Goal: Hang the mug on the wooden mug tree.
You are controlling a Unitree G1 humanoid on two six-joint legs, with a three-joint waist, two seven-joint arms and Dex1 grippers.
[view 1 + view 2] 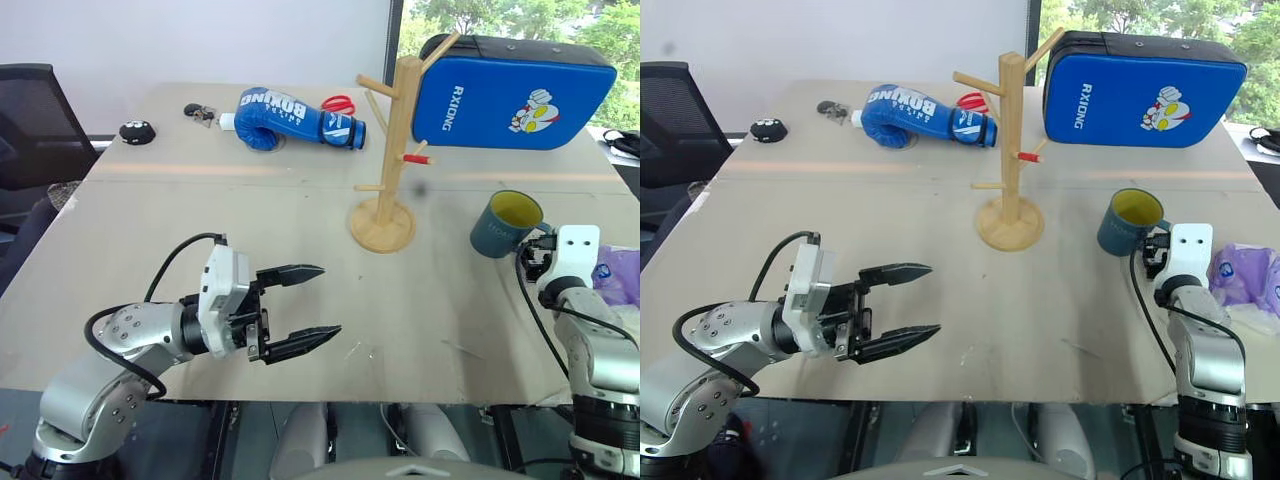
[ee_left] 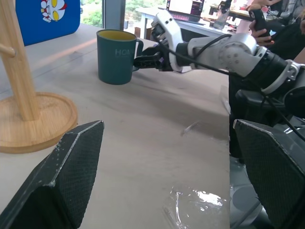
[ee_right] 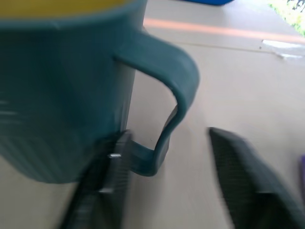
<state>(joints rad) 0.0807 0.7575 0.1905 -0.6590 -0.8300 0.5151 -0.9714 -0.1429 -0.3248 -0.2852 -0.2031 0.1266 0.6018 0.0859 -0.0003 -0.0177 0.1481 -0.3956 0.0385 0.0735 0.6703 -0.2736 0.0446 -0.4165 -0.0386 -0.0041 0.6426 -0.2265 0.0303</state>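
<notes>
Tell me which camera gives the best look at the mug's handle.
The right wrist view: the mug's handle is close up, one finger of the right end effector by its base. The left wrist view shows it small, side-on; in the head views the right arm partly hides it.

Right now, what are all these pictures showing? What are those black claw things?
It's a robot with two arms. Two pictures come from cameras in its head, looking down at a table. Two come from cameras on its wrists. Each black claw is an end effector, its hand. The left end effector is open and holds nothing. The right end effector is at the handle of the mug, one finger on each side, not squeezing yet. Also on the table: the wooden mug tree, a blue boxing glove and a blue pad.
</notes>
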